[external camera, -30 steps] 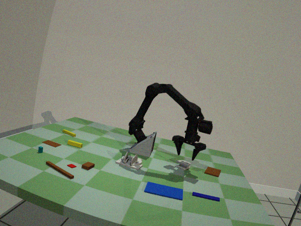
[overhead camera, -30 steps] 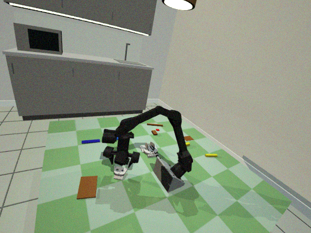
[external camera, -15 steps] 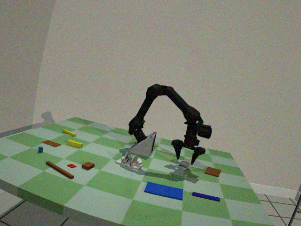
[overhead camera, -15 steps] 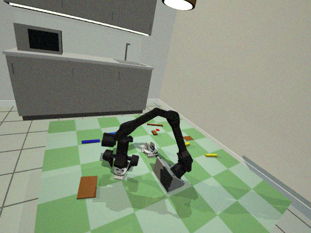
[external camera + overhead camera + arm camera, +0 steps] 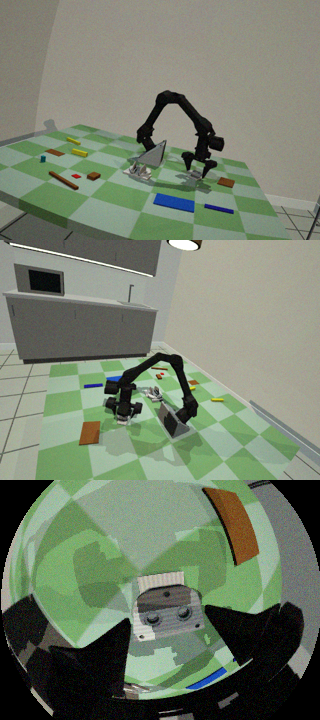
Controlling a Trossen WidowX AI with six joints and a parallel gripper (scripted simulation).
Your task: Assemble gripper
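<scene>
The housing plate (image 5: 122,420) (image 5: 194,175) (image 5: 172,621) lies on the checkered counter (image 5: 108,467) (image 5: 108,209) (image 5: 145,535), between the spread fingers of the end effector (image 5: 124,411) (image 5: 195,173) (image 5: 168,615), which grips nothing. The gripper base (image 5: 154,396) (image 5: 136,173) with its jaws sits apart, near a grey wedge (image 5: 178,424) (image 5: 153,156). Beyond the plate lies a brown rectangle (image 5: 89,432) (image 5: 226,182) (image 5: 235,526).

So the top cam isn't straight overhead, it looks down at a slant across the green checked tabletop (image 5: 108,457) (image 5: 111,214) (image 5: 145,520), facing the grey cabinets (image 5: 85,330). Exterior sits low off another side, fairly close, facing a bare wall (image 5: 206,64). Both get the whole arm (image 5: 142,367) (image 5: 189,108). Wrist is way closer, peering down past the claw (image 5: 123,418) (image 5: 195,174) (image 5: 167,614), and all three share the housing plate (image 5: 122,420) (image 5: 194,175) (image 5: 170,622).
</scene>
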